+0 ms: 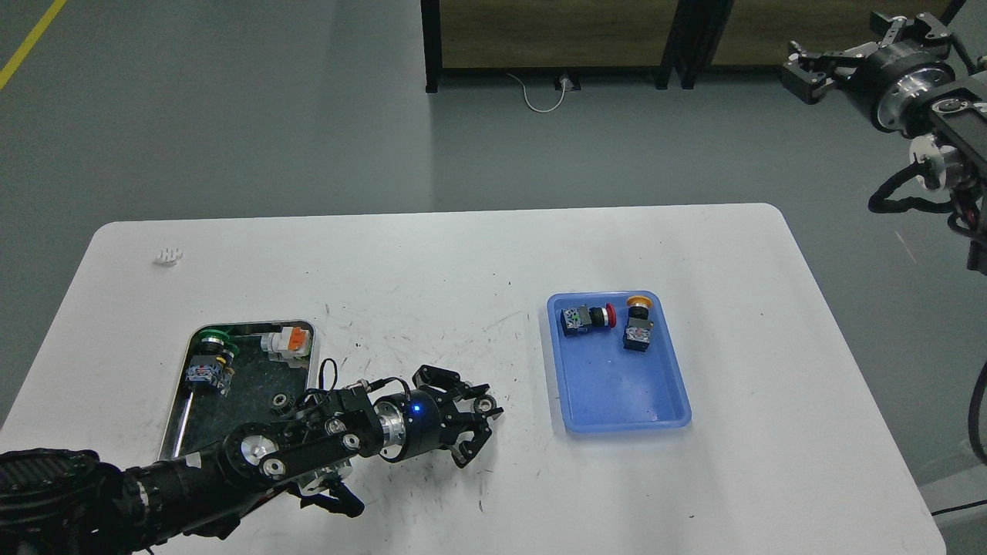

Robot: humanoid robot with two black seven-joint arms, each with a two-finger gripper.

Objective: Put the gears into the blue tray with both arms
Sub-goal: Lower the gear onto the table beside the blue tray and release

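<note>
My left gripper (476,415) hovers low over the white table, between the steel tray and the blue tray (663,408). It is shut on one gear (486,403), a small black toothed wheel whose silvery centre shows at the fingertips. A second gear (281,399) lies on the dark bottom of the steel tray (254,327), just left of my left wrist. The blue tray sits right of centre, about a hand's width right of the held gear. My right gripper (800,68) is raised high at the upper right, off the table; its fingers are spread wide open.
A red-capped switch (587,317) and a yellow-capped switch (638,324) lie at the blue tray's far end. The steel tray also holds a green-capped switch (210,356) and an orange-and-white part (289,341). A small white piece (168,255) lies at the table's far left.
</note>
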